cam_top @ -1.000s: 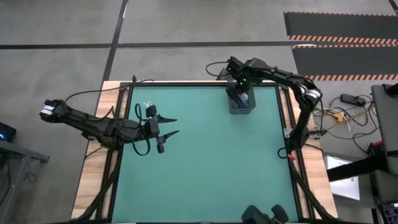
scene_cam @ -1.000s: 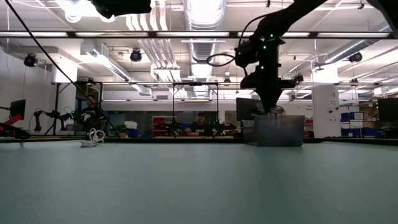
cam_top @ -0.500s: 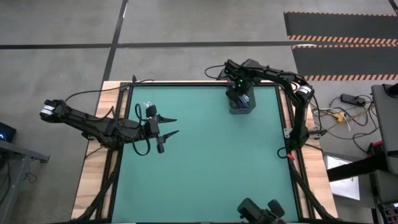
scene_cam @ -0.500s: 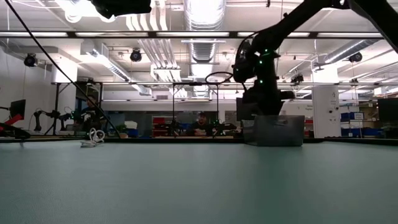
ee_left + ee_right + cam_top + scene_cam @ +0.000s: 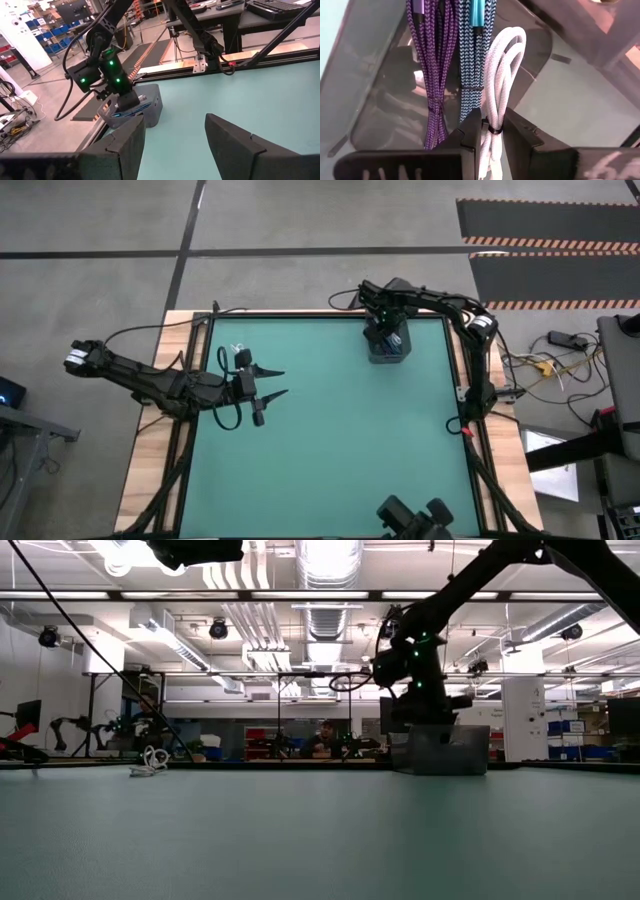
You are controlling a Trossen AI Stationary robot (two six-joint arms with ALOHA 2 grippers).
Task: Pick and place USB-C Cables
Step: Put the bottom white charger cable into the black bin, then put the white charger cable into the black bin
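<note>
White braided cable bundle (image 5: 501,85): upright, centre frame | blue braided (image 5: 470,55), purple braided (image 5: 436,60): upright, left | loose white cable coil (image 5: 238,347): upper left

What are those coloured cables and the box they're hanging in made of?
The purple cable, blue cable and white cable look sheathed in braided fabric: a woven zigzag pattern shows. The right gripper pinches the white one. The box looks like smooth, glossy grey plastic, probably translucent.
</note>
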